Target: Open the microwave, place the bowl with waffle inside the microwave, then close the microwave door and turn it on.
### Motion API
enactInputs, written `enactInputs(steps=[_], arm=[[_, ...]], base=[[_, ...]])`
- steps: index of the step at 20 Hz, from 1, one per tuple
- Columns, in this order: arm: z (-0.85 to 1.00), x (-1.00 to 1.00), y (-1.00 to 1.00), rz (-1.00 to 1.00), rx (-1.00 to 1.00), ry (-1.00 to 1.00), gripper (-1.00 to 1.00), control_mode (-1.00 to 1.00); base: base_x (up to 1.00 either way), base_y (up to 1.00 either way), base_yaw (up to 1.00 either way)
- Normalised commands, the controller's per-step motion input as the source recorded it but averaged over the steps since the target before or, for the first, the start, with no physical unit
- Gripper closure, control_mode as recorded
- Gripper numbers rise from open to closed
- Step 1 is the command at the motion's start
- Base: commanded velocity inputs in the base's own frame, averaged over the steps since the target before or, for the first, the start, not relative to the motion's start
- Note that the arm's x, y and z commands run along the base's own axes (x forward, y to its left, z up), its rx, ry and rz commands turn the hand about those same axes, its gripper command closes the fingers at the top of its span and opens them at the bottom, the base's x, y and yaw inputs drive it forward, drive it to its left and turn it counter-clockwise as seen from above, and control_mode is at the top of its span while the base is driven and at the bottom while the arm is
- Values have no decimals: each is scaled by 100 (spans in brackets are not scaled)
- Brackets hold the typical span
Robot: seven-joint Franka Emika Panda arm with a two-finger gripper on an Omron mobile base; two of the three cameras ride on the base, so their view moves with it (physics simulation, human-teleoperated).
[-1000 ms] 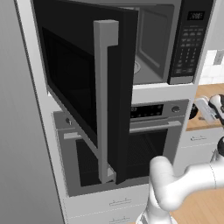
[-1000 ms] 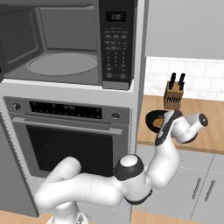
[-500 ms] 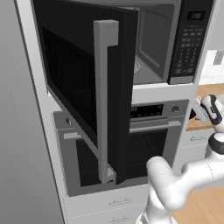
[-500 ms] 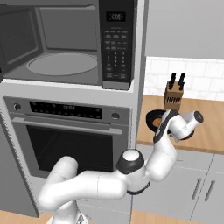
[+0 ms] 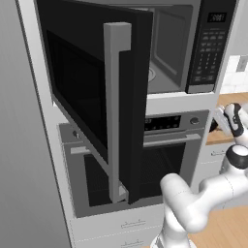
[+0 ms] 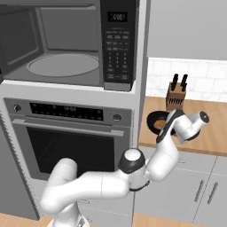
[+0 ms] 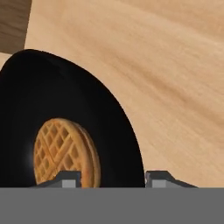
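Observation:
The microwave (image 6: 117, 44) stands open, its door (image 5: 97, 97) swung out to the left with the silver bar handle (image 5: 116, 111) facing me. Its cavity and glass turntable (image 6: 62, 64) hold nothing. The black bowl (image 7: 52, 87) with a round waffle (image 7: 65, 151) sits on the wooden counter (image 6: 208, 133) right of the oven. My gripper (image 7: 114, 177) is down at the bowl (image 6: 155, 120), jaws apart and straddling its near rim. One fingertip (image 7: 70, 177) is over the waffle, the other outside on the wood. From the right base camera the gripper (image 6: 162, 128) reaches down to the bowl's edge.
A steel-fronted oven (image 6: 66, 142) sits under the microwave. A knife block (image 6: 176, 97) stands behind the bowl against the tiled wall. The open microwave door juts far out at the left. Grey cabinet fronts (image 6: 195, 186) run below the counter.
The hand has risen a little at the bowl's rim. The microwave door and the bowl have not moved.

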Motion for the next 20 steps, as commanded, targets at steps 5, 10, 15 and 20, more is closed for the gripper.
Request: enactInputs(steps=[5, 10, 15, 20], arm=[[-10, -14, 0, 0, 0, 0, 100, -100], [-3, -43, 0, 0, 0, -6, 100, -100], [32, -66, -6, -1, 0, -12, 100, -100], [40, -92, -14, -2, 0, -15, 100, -100]], base=[[0, 0, 0], [0, 0, 0], [0, 0, 0], [0, 0, 0]])
